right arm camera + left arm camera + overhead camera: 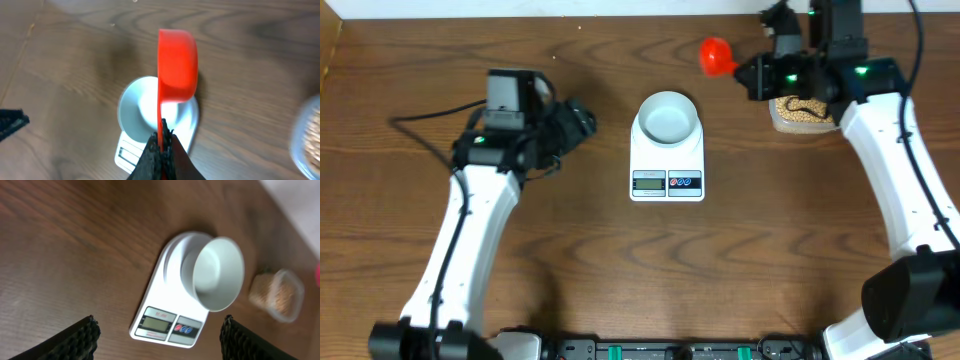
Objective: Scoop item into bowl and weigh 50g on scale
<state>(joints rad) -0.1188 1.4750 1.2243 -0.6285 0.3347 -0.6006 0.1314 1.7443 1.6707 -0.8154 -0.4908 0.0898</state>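
Observation:
The white scale [667, 165] sits at the table's middle with the pale bowl [667, 116] on it; the bowl looks empty. Both show in the left wrist view, scale [160, 315] and bowl [217, 275]. The tan beans [800, 113] lie in a clear tub at the back right, blurred in the left wrist view [277, 294]. My right gripper [162, 145] is shut on the handle of a red scoop [176, 65] [717, 56], held in the air between tub and bowl. My left gripper [157, 340] is open and empty, left of the scale.
The clear plastic tub [779, 118] stands under my right arm near the back edge. A black cable [420, 118] runs left of my left arm. Bare brown wood lies around the scale.

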